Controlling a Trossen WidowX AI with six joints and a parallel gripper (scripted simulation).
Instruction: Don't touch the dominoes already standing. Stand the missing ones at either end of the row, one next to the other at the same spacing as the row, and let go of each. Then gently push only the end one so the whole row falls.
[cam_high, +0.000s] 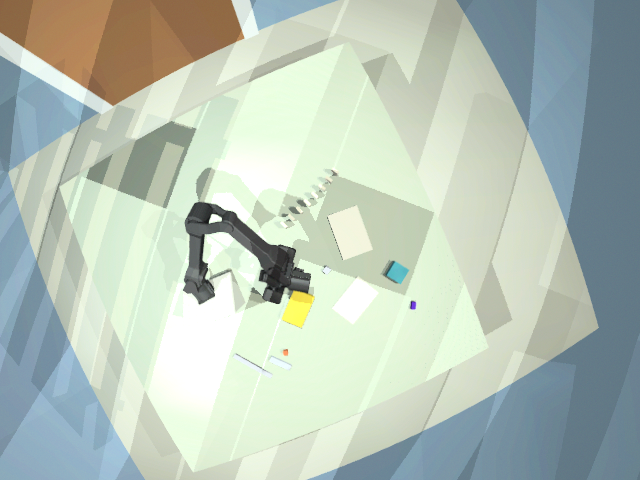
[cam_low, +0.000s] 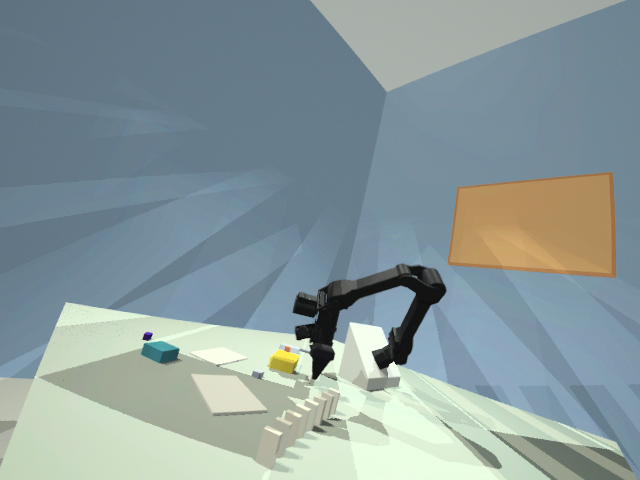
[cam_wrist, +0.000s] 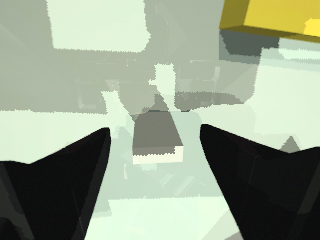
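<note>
On the desk (cam_low: 93, 444), the domino row (cam_low: 305, 413) runs from near to far, ending just short of the gripper (cam_low: 316, 376). A loose domino (cam_wrist: 156, 144) stands upright between the fingers, on the desk. A block (cam_low: 283, 361) sits just left of the gripper. A flat pad (cam_low: 227, 393) lies left of the row; a box (cam_low: 160, 351) sits farther left.
</note>
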